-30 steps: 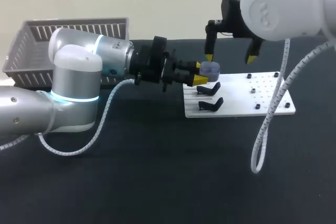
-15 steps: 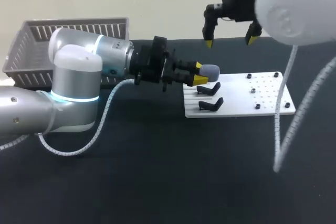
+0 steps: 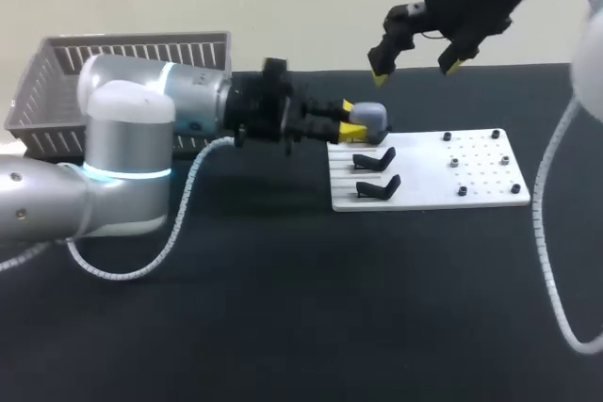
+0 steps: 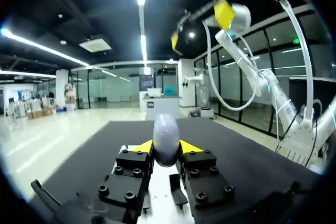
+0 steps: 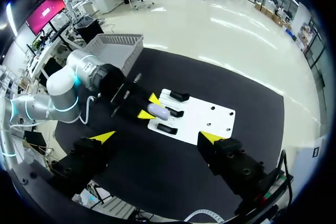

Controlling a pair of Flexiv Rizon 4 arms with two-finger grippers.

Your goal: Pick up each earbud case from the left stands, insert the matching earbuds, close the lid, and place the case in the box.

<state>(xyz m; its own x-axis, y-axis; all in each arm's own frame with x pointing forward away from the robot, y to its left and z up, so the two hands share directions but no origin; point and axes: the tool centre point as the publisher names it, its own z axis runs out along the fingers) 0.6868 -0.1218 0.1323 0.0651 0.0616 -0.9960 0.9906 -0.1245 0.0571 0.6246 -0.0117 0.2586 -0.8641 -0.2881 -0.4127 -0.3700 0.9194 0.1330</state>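
A rounded grey-lilac earbud case (image 3: 372,117) is held side-on just above the back left corner of the white board (image 3: 429,197). My left gripper (image 3: 347,123), coming in from the left, is shut on it. In the left wrist view the case (image 4: 166,136) stands upright between the two yellow-tipped fingers (image 4: 143,146). My right gripper (image 3: 415,68) hangs open high over the board's back edge, apart from the case. From the right wrist view, the case (image 5: 159,111) and my left gripper (image 5: 148,106) lie far below the open right gripper (image 5: 156,137).
Three black stands (image 3: 375,159) (image 3: 378,185) sit on the board's left part, and small dark pieces (image 3: 456,164) dot its right part. A grey slatted basket (image 3: 57,68) stands at the back left. A white cable (image 3: 551,233) hangs from the right arm.
The left gripper has lifted the case a little and drawn it back to the left. The right gripper has risen and swung rightward, staying open.
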